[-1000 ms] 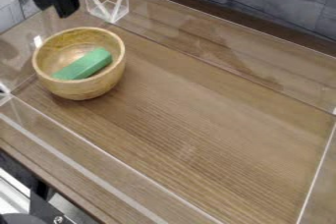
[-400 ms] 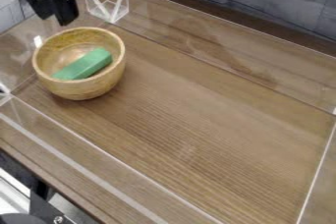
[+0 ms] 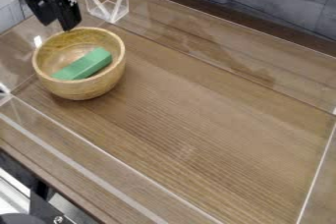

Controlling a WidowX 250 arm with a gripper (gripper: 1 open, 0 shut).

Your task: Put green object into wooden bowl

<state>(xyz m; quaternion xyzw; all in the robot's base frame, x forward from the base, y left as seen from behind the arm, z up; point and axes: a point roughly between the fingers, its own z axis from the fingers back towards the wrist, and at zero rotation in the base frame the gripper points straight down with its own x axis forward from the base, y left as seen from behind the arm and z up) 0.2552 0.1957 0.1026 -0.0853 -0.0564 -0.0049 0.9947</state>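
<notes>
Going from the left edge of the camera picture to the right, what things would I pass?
Black claw → wooden bowl with the green object lying in it → bare wooden table → clear wall at the right edge.

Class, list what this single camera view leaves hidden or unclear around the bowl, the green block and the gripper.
- Gripper: dark and small; upper part cut off by the top edge.
- Green object: underside hidden where it lies inside the wooden bowl.
- Bowl's far outer side: hidden by its own rim.
</notes>
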